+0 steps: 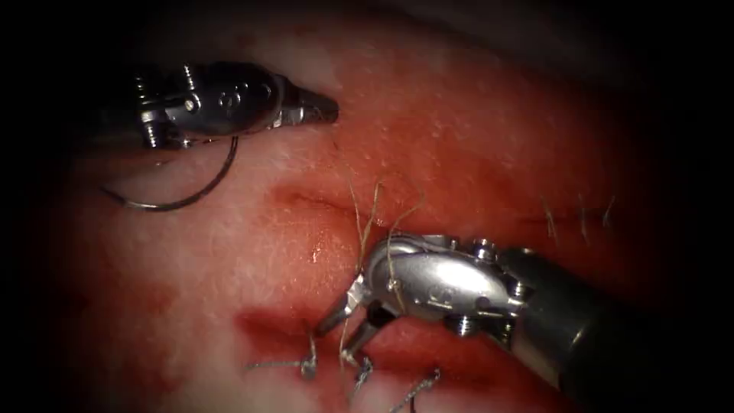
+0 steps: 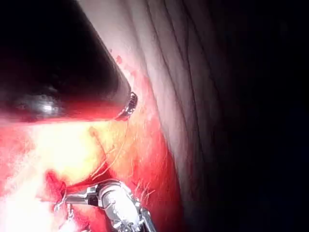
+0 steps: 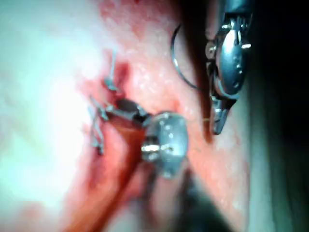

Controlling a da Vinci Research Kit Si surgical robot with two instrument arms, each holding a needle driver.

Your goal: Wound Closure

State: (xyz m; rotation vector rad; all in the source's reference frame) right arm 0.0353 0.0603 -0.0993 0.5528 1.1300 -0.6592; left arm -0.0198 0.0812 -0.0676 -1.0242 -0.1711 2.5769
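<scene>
Left tool (image 1: 325, 107) above cut (image 1: 306, 200), jaws clenched on thread (image 1: 359, 222). Curved needle (image 1: 191, 195) hangs free left of cut, out of tissue (image 1: 459, 130). Right tool (image 1: 348, 325) below cut, jaws parted, grasping nothing, thread draped over wrist. Judgement: keep thread taut, needle clear of tissue.
</scene>
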